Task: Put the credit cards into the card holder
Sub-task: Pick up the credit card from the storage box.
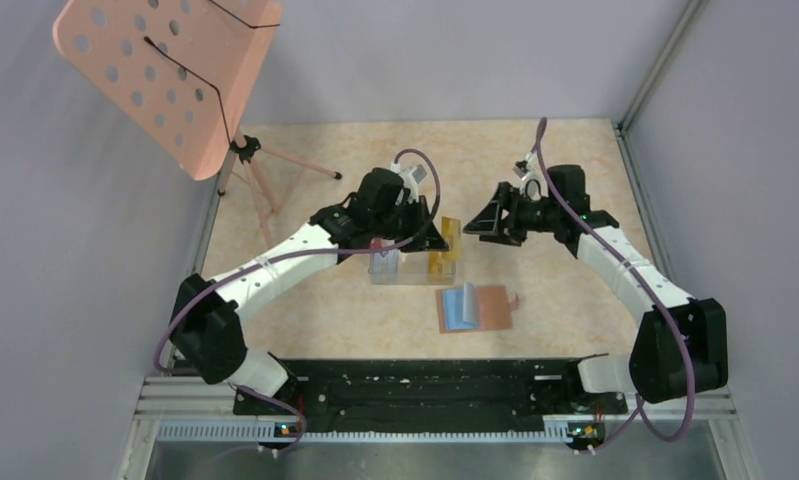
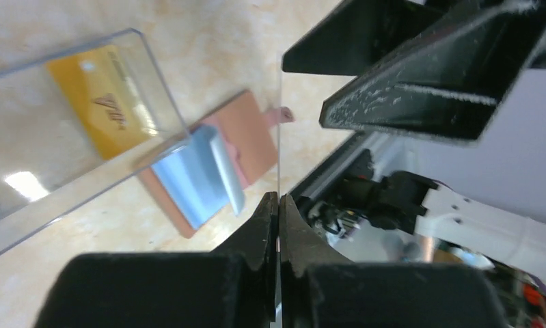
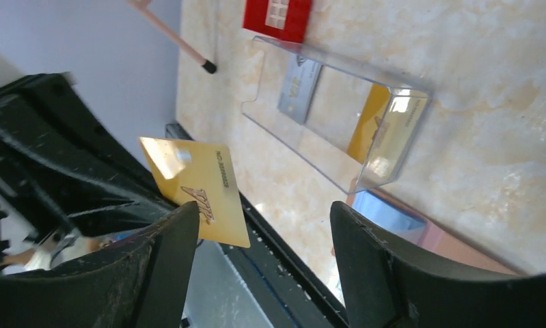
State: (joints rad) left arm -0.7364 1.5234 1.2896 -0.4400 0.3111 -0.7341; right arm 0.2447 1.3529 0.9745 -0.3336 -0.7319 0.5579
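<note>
Yellow-orange credit card [image 3: 195,191] clamped in the left gripper [image 1: 433,236]; card holder [image 1: 475,307] lies open on the bench [image 1: 601,183].
At far left stands a pink perforated stand [image 1: 165,70]. The left gripper is closed on the card's edge and holds it off the bench, near a clear plastic box [image 1: 415,262]. The box contains a second yellow card [image 2: 102,113] and a grey card [image 3: 298,89]; a small red tray [image 3: 277,17] sits at its left end. The right gripper [image 1: 485,226], just right of the box, has its fingers spread wide and holds nothing. The card holder lies unfolded, blue lining up, on the near side of the box, apart from both grippers.
</note>
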